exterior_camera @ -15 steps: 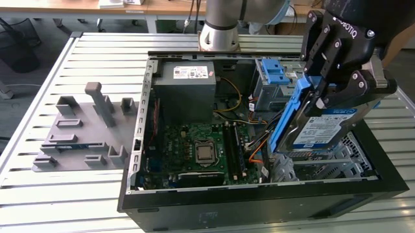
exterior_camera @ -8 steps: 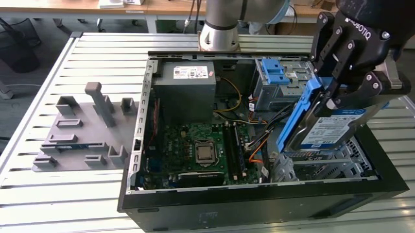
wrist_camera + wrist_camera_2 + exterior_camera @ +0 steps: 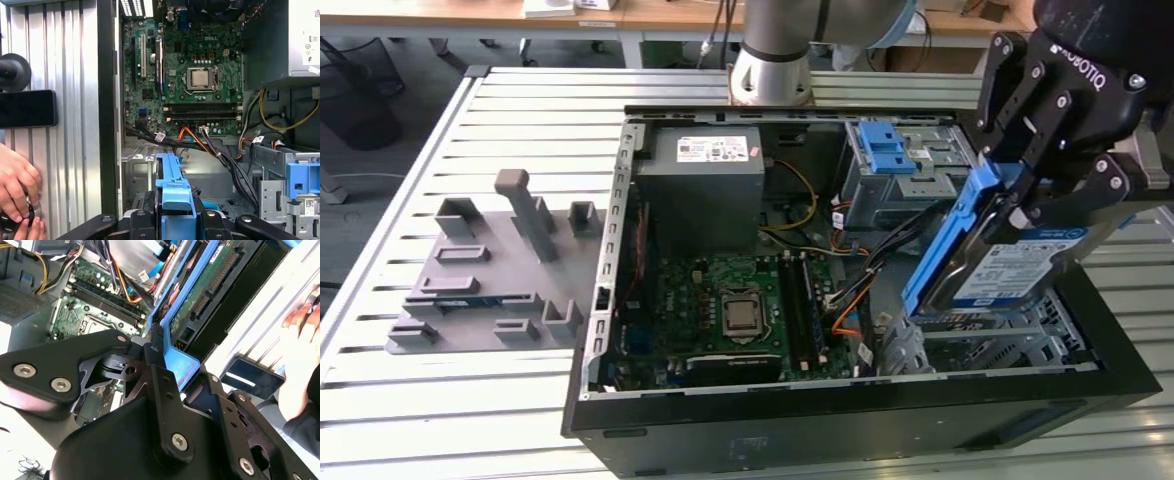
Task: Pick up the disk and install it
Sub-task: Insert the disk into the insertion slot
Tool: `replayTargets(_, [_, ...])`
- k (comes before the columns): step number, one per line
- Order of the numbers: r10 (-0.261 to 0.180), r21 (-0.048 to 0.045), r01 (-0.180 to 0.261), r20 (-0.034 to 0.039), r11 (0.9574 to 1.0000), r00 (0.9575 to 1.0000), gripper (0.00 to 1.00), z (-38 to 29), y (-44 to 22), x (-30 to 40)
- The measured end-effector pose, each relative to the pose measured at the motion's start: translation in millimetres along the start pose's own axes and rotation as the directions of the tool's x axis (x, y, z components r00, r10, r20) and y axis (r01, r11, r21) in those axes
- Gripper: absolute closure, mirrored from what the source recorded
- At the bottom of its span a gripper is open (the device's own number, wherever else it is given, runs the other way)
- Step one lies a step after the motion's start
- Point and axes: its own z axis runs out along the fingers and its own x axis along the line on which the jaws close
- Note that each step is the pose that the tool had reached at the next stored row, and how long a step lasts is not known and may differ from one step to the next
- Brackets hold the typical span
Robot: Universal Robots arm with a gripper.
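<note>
Gripper (image 3: pixel 1031 190) hangs over the open case (image 3: pixel 854 430) at the exterior view's right, fingers (image 3: pixel 162 385) clamped on the top end of the disk (image 3: pixel 1007 265) by its blue carrier bracket (image 3: pixel 177 360). The disk is off the surface (image 3: pixel 520 110), tilted, its lower end just above the metal bay (image 3: pixel 987 345) in the case's near corner, not seated yet. Risks: the grip is on plastic at one end only, so the disk may pivot or slip if its lower edge hits the bay rim. Tilted like this, it could also jam instead of sliding in. The loose cables (image 3: pixel 854 290) run close beside the bay and could snag or get pinched under the bracket. Around it: motherboard (image 3: pixel 734 300), power-supply box (image 3: pixel 707 160), drive cage (image 3: pixel 907 185) with blue latch (image 3: pixel 887 150) behind the disk, grey fixture (image 3: pixel 494 270) right beside the case on the surface. A person's hand (image 3: pixel 17 182) rests on the surface just outside the case wall, near the arm's path, so there is a contact hazard.
</note>
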Motion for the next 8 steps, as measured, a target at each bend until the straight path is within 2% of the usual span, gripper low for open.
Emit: replayTargets(8, [0.000, 0.0000, 0.000, -0.0002, 1.0000, 1.0000, 0.63, 5.2, -9.8, -0.2])
